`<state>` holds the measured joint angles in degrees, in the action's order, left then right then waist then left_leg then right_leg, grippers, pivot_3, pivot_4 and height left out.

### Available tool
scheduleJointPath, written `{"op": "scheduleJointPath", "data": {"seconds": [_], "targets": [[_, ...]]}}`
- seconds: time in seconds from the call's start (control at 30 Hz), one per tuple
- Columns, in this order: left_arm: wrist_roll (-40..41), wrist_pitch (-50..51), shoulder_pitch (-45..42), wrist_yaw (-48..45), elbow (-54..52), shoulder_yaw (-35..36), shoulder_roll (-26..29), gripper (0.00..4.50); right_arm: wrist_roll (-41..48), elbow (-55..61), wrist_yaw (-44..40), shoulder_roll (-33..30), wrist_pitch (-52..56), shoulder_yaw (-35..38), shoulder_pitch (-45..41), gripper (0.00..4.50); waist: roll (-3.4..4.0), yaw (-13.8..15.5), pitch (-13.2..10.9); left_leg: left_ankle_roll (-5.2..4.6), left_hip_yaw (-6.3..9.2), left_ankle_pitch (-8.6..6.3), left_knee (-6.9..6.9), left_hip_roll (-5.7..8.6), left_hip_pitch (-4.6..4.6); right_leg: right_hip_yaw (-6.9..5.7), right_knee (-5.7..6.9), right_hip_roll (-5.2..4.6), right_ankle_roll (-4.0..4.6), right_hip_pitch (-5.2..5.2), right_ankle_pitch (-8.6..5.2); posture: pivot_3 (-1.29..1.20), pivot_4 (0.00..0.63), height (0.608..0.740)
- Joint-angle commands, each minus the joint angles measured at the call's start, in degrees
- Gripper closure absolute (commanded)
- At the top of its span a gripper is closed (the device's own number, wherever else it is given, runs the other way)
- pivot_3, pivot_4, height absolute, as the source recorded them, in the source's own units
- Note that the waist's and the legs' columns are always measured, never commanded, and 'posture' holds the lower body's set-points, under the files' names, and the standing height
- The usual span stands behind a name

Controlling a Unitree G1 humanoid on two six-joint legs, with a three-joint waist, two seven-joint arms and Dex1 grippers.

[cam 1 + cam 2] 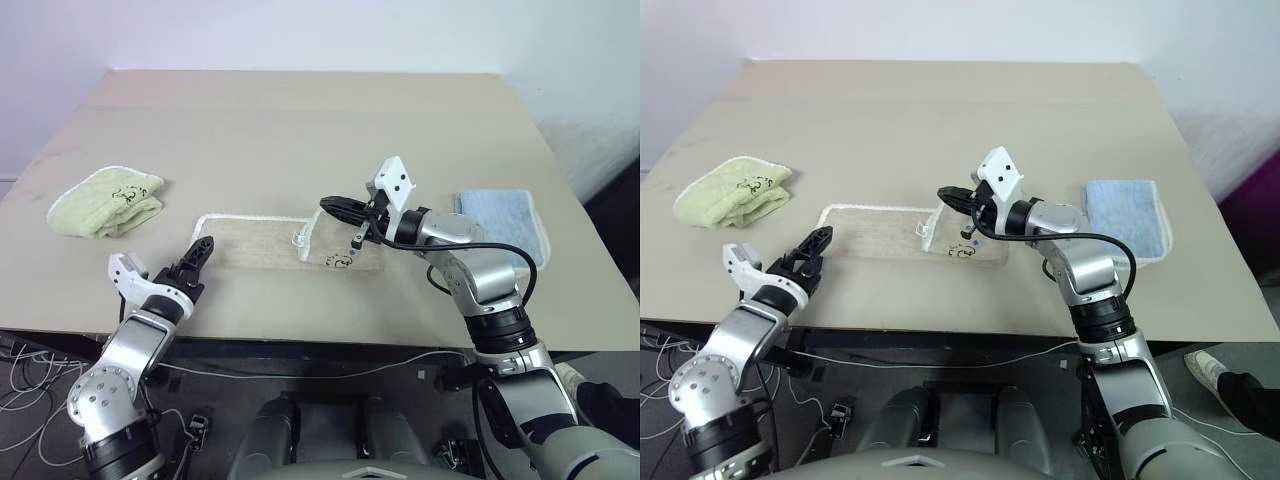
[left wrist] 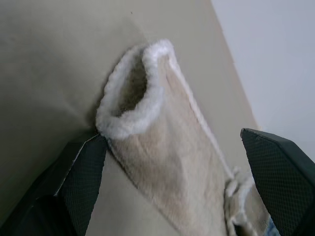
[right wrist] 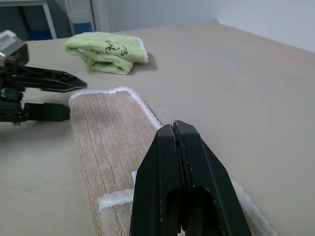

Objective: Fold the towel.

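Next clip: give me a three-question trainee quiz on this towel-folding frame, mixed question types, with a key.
1. True or false: the right gripper has its fingers spread wide.
2. Multiple choice: the left gripper is at which part of the beige towel? A) its left end B) its right end C) its middle
3. Short answer: which cloth lies at the robot's far left on the table?

Key
1. False: the fingers are shut, above the towel's right end.
2. A: open fingers sit either side of the left end.
3. The folded green towel; the folded blue towel lies on the right.
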<state>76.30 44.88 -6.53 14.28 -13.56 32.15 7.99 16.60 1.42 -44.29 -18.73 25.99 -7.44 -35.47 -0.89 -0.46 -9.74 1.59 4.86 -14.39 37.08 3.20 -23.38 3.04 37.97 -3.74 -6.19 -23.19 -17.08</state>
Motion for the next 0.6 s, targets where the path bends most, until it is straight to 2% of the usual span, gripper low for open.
{"op": "scheduleJointPath", "data": {"seconds": [0.03,0.1,0.47,0.6], "targets": [[0.1,-0.7,-1.6,0.8,4.1,-1.2,0.3,0.39,0.8,4.0,1.2,-0.8,0.3,1.7,1.1,4.5,0.01,0.1,0.0,0.0,0.01,0.0,0.0,0.0,0.0,-0.02,0.0,0.0,0.0,0.01,0.0,0.0,0.15,0.74],[0.3,-0.8,-1.8,0.7,4.7,-1.3,0.6,0.84,0.7,4.6,1.6,-1.1,0.4,1.8,1.6,4.5,0.0,0.1,0.0,0.01,0.01,0.0,0.0,0.01,0.02,-0.02,0.0,0.0,0.0,0.03,0.0,0.0,0.15,0.74],[1.7,-4.5,-4.1,-1.6,6.1,0.3,1.4,4.46,0.9,6.4,3.5,-1.4,1.2,2.4,3.8,4.5,-0.01,-0.2,0.0,0.01,0.01,0.01,-0.02,-0.01,0.0,0.0,-0.01,0.02,0.0,-0.01,0.0,0.0,0.15,0.74],[2.0,-5.3,-3.6,-1.9,5.6,1.1,2.4,4.46,1.0,6.8,4.0,-1.4,1.2,2.4,4.2,4.5,-0.02,-0.2,0.0,0.01,0.0,0.01,-0.03,-0.01,0.0,0.01,-0.02,0.02,0.0,-0.01,0.0,0.0,0.15,0.74]]}}
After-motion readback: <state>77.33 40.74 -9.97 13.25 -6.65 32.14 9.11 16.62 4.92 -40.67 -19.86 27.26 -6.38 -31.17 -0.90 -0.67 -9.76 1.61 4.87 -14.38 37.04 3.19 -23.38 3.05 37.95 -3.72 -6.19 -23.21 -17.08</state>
